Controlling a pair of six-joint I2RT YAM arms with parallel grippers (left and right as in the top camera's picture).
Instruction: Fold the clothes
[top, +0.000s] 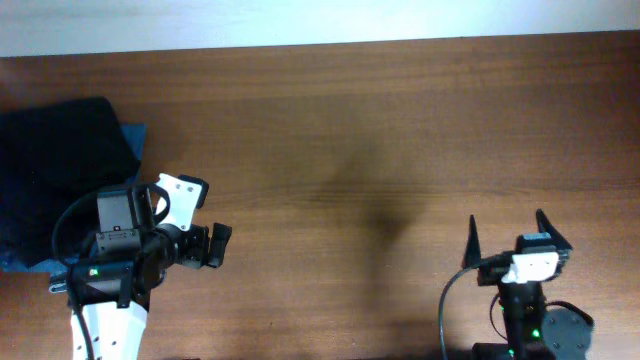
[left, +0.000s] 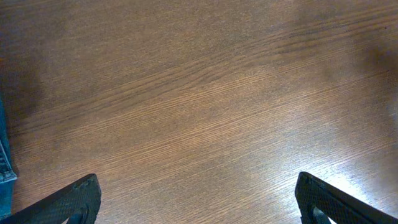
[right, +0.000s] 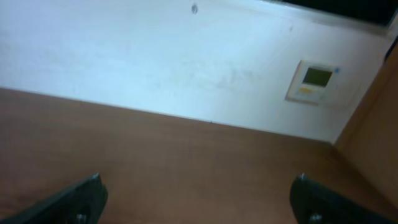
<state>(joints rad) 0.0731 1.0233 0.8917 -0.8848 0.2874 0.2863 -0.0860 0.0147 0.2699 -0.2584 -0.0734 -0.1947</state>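
Overhead: the clothes (top: 60, 160), one black matte heap, lie at the far left edge of the frame on the wooden counter (top: 350, 130). They sit on top of a blue denim piece (top: 136, 134) whose edge shows at the heap's right side and lower left. Neither arm touches the heap. Left gripper (left: 198, 190): released, with its two dark fingertips (left: 81, 196) wide apart in the bottom corners of the left wrist view. Only bare wood grain lies between them, and a sliver of blue denim shows at the left border. In the overhead view this arm sits at lower left, just below and right of the heap. Right gripper (top: 508, 235): released and holding nothing, at lower right of the overhead frame, well apart from the garment. The right wrist view shows counter, a white wall (right: 124, 56) and a small wall panel (right: 316, 81) at upper right.
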